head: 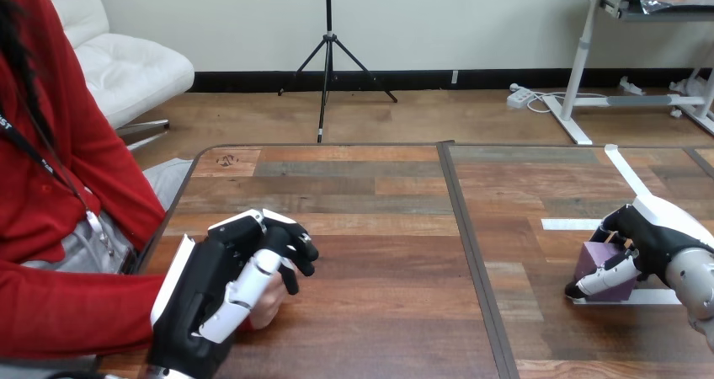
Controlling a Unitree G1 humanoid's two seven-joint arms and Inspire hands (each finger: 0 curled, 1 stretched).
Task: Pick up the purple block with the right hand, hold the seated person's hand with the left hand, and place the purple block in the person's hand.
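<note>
Starting nearest the camera, well left of the dark seam (471, 253) that splits the bench (379, 312) from front to back, the left robot hand (206, 290) is in front of the person's hand (268, 303). Its fingers (295, 248) curl down and its white thumb (244, 295) crosses in front, but this robot hand is empty; of the person's hand just a small patch shows beneath the thumb. A red sleeve (76, 307) runs leftward from the person's hand, farther from the seam, along the bench's left edge.

A little farther back, well right of the seam, the right robot hand (657, 236) reaches in from the right and is closed on the block (592, 261). Its fingers curl over the purple block's top and its thumb lies across the near face; the side facing the seam is bare. The block's base is at bench level, touching or just above a strip of white tape (665, 296); I cannot tell whether it is lifted. The block is well apart from the person's hand, with the seam between them.

Farther back on the same side of the seam, a second tape strip (571, 224) lies across the bench, and a third (627, 173) slants toward the far edge.
</note>
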